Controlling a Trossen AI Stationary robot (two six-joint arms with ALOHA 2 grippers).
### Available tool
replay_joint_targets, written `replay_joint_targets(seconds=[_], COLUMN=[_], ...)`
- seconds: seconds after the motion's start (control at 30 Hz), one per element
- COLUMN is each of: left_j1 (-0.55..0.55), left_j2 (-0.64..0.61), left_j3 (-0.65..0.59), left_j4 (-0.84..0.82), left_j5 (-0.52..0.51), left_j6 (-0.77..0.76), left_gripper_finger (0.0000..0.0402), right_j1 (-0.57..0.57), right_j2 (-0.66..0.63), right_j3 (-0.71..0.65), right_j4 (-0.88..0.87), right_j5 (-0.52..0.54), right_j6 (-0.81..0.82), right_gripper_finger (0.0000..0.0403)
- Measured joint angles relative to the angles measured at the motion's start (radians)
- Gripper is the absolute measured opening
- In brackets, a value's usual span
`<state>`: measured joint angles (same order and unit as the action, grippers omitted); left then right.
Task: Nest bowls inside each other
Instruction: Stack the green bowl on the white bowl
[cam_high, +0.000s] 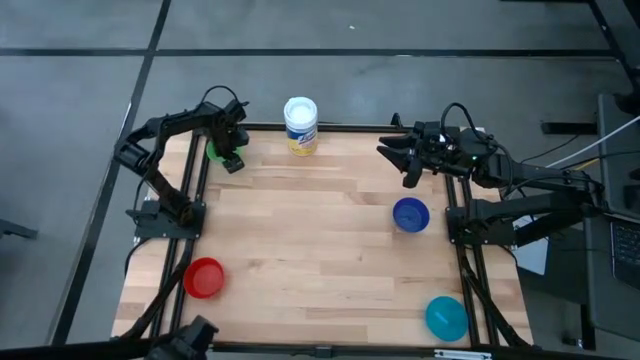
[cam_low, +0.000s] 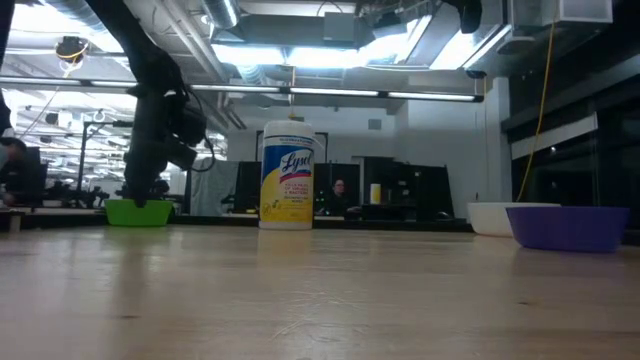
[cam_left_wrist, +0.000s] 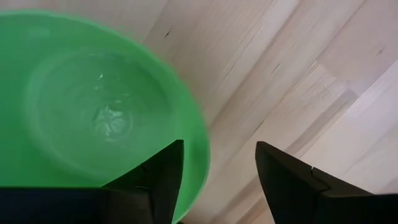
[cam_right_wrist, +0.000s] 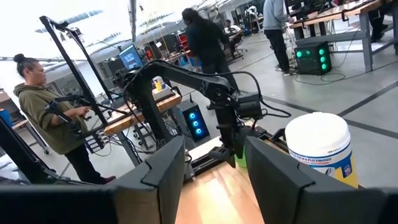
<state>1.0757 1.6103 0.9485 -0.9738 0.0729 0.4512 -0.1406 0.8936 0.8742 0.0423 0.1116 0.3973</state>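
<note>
The green bowl (cam_high: 213, 151) stands upright at the table's far left corner. My left gripper (cam_left_wrist: 217, 149) points down over it, open. One finger is over the bowl's inside and the other outside, so the rim (cam_left_wrist: 198, 155) on the bowl's right side lies between them. I cannot tell whether either finger touches it. The red bowl (cam_high: 203, 278) sits near left, the dark blue bowl (cam_high: 410, 214) right of centre, the teal bowl (cam_high: 446, 317) near right. A white bowl (cam_low: 490, 218) shows behind the blue one (cam_low: 568, 226) in the low view. My right gripper (cam_high: 400, 160) hangs high at the far right, level, open, holding nothing.
A white canister with a yellow label (cam_high: 300, 125) stands upright at the far edge, right of the green bowl. The middle of the wooden table (cam_high: 310, 240) is bare. People stand in the room beyond the table.
</note>
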Motion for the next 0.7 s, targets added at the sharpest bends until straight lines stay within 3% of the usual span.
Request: replay_joint_targets(seconds=[0.13,0.27,0.3,0.47,0.7], left_j1=[0.0,0.0,0.0,0.0,-0.056], left_j2=[0.013,0.025,0.025,0.017,-0.128], left_j3=[0.0,0.0,0.002,0.003,0.051], left_j4=[0.006,0.01,0.012,0.013,-0.04], left_j5=[0.009,0.009,0.005,0.014,0.224], left_j6=[0.002,-0.01,-0.015,-0.033,-0.121], left_gripper_finger=[0.0157,0.0035,0.0021,0.0006,0.0002], right_j1=[0.0,0.0,0.0,0.0,0.0], right_j2=[0.0,0.0,0.0,0.0,0.0], right_j3=[0.0,0.0,0.0,0.0,0.0], right_j4=[0.021,0.045,0.048,0.055,0.087], right_j5=[0.0,0.0,0.0,0.0,-0.019], right_j6=[0.0,-0.007,-0.008,-0.009,-0.016], right_gripper_finger=[0.0162,0.0146,0.0142,0.0126,0.0114])
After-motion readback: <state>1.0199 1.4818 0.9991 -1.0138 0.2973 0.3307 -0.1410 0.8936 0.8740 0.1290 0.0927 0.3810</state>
